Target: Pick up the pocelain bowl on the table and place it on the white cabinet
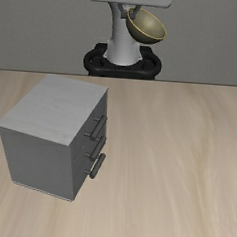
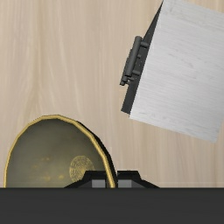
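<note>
Pale wood is seen all over the table [image 1: 179, 145], and the white cabinet [image 1: 56, 111] is set at the exterior view's left. The bowl [image 1: 148, 28] is held high in the air at the upper middle, tipped on its side. Its rim is pinched in the gripper [image 2: 118, 178]. It is judged hard, smooth and easy to break, so the thin rim is best held firmly. The arm is folded up high.

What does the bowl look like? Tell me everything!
The bowl is round and shallow, with a golden rim and a dull, speckled brownish inside, like glazed pottery. It hangs tilted in the air, up by the robot's base, away from the white cabinet. The gripper pinches its rim; nothing else touches it.
</note>
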